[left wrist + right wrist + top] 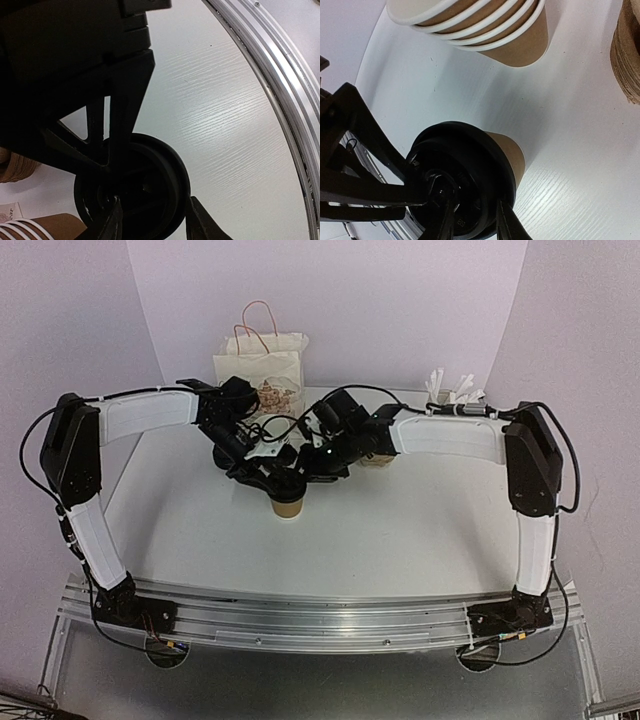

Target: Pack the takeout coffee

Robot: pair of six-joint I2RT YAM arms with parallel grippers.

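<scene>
Your left gripper (152, 222) and your right gripper (472, 222) both rest on the black lid (470, 145) of the takeout coffee (288, 504). Their fingers are a little apart. You cannot tell if either one grips it.

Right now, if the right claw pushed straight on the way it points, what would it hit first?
The black lid on the takeout coffee, ahead of the right gripper; they may already touch.

Lilac walls (330, 300), white table (420, 530) — metal rail (330, 625)

Little can be read — only a fragment like "ear" on a white card (7, 214) at the frame's edge.
</scene>
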